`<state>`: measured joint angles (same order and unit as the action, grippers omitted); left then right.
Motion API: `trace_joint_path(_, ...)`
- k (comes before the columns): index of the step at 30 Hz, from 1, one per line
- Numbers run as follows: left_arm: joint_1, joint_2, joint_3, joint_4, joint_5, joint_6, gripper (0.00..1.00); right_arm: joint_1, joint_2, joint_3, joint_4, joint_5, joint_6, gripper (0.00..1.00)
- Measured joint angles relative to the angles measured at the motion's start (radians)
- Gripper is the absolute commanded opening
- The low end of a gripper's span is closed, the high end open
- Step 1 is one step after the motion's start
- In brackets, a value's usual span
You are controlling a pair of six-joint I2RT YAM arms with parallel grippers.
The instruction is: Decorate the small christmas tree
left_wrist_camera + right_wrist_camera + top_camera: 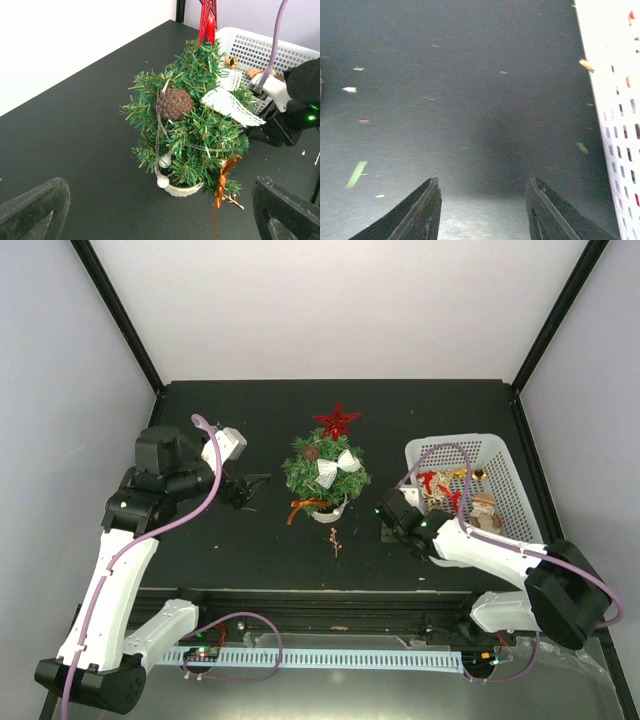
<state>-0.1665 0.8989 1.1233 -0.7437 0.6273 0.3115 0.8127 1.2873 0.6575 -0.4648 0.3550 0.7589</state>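
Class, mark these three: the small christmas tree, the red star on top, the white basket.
small christmas tree [210,127], left wrist view, green branches near its middle
red star [337,421], top external view, centre of the star
white basket [245,47], left wrist view, lattice side wall

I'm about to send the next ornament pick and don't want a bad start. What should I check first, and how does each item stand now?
1. The right gripper is open with nothing held: ok.
2. The right gripper is over the white basket: not ok, it sits outside, beside the basket's left wall.
3. The left gripper is open and clear of the small christmas tree: ok.
4. The tree stands upright in its pot: ok.
5. Ornaments are there to pick: ok, red bows lie in the basket.
6. Nothing has dropped: not ok, a sprig lies loose in front of the tree.
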Motion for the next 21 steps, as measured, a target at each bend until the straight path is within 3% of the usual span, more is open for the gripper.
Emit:
trace_joint_path(4,0.000,0.000,0.000,0.000,0.000,0.000,0.99,-0.038,0.006,-0.024,-0.029,0.019,-0.003,0.49)
trace_joint_path(8,0.000,0.000,0.000,0.000,0.000,0.000,0.99,-0.025,-0.013,-0.044,-0.009,-0.055,-0.035,0.51)
trace_joint_path(14,0.000,0.000,0.000,0.000,0.000,0.000,0.99,0.059,-0.137,-0.048,0.082,-0.194,-0.086,0.52)
trace_joint_path(21,0.000,0.000,0.000,0.000,0.000,0.000,0.99,0.169,-0.056,-0.036,0.142,-0.233,-0.081,0.52)
